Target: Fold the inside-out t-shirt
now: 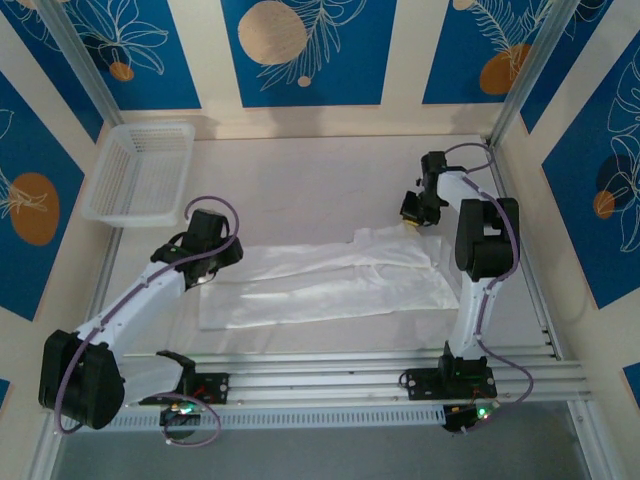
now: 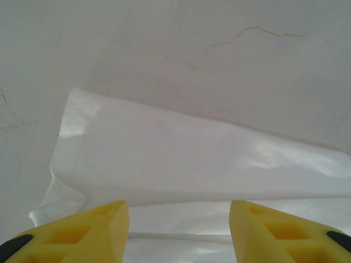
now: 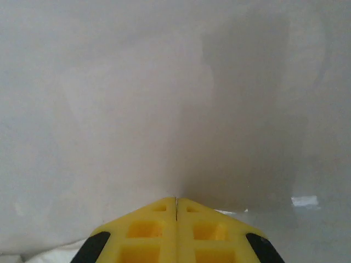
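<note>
Yellow fingertips (image 2: 93,233) of left gripper (image 2: 178,234) nearest lens: held apart, cloth beneath, over t-shirt (image 2: 192,159) left edge. Right gripper (image 3: 176,219): fingers pressed together at t-shirt's far right corner. T-shirt lies flat on table (image 1: 300,180) as long wrinkled band. Mesh basket (image 1: 140,170): beyond t-shirt's left end, well apart; mesh floor visible throughout. Left arm (image 1: 130,300) stretched low toward t-shirt's left end. Right arm (image 1: 485,240) elbow raised beside right end.
</note>
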